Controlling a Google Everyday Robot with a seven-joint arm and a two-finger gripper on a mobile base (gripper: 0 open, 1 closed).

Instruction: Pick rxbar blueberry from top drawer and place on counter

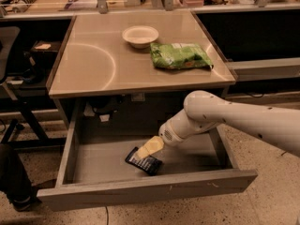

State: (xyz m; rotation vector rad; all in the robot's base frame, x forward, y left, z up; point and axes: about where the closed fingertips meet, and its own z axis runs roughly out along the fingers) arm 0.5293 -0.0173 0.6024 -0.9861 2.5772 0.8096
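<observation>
Reaching into the open top drawer (101,162), gripper (149,148) touching the rxbar blueberry (146,164) on the drawer floor, whether it grips cannot be told, counter (93,71) above carrying white bowl (140,35) and green chip bag (180,56).

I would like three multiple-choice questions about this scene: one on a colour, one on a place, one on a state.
1. What colour is the chip bag on the counter?
A. red
B. blue
C. green

2. Where is the gripper?
A. over the chip bag
B. inside the top drawer, at the rxbar blueberry
C. on the counter's edge

3. The top drawer is:
A. shut
B. pulled open
C. taken out

Answers:
1 C, the bag looks green.
2 B, the arm reaches down into the drawer to the bar.
3 B, its floor shows in front of the counter.
</observation>
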